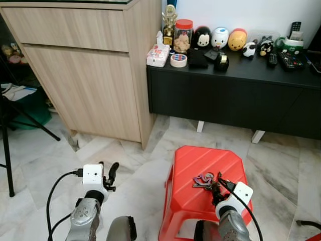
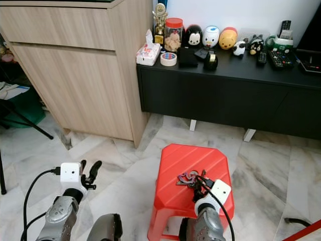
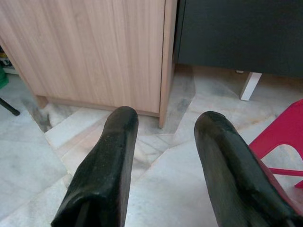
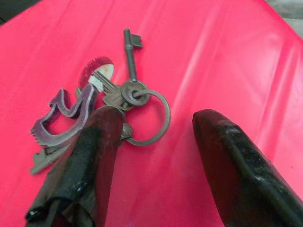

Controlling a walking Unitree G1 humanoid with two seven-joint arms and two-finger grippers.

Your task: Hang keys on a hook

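Left to right. The left pincer (image 1: pixel 111 173) hangs idle above the marble floor (image 1: pixel 45 165), fingers set wide apart and holding nothing, before the light wooden cabinet (image 1: pixel 85 70). At centre, a red plastic stool (image 1: pixel 190 165) stands on the floor in front of the low black sideboard (image 1: pixel 225 95), which carries jars, figurines and remote controls. The keys (image 4: pixel 118 94), a bunch on a metal ring (image 4: pixel 154 118) with a purple fob (image 4: pixel 61 116) attached, lie flat on the stool's top. The right pincer (image 1: pixel 216 187) sits just above the bunch, spread wide: one finger (image 4: pixel 90 151) overlaps the fob and ring edge, the other (image 4: pixel 236 161) rests over bare red plastic.

Step in hand, by judgement: the pick-up. A sound grasp calls for shifting the pincer toward the fob so that the ring lies between both fingers, lowering until the tips meet the stool, then closing on the ring itself rather than on a loose key. No hook can be made out here.
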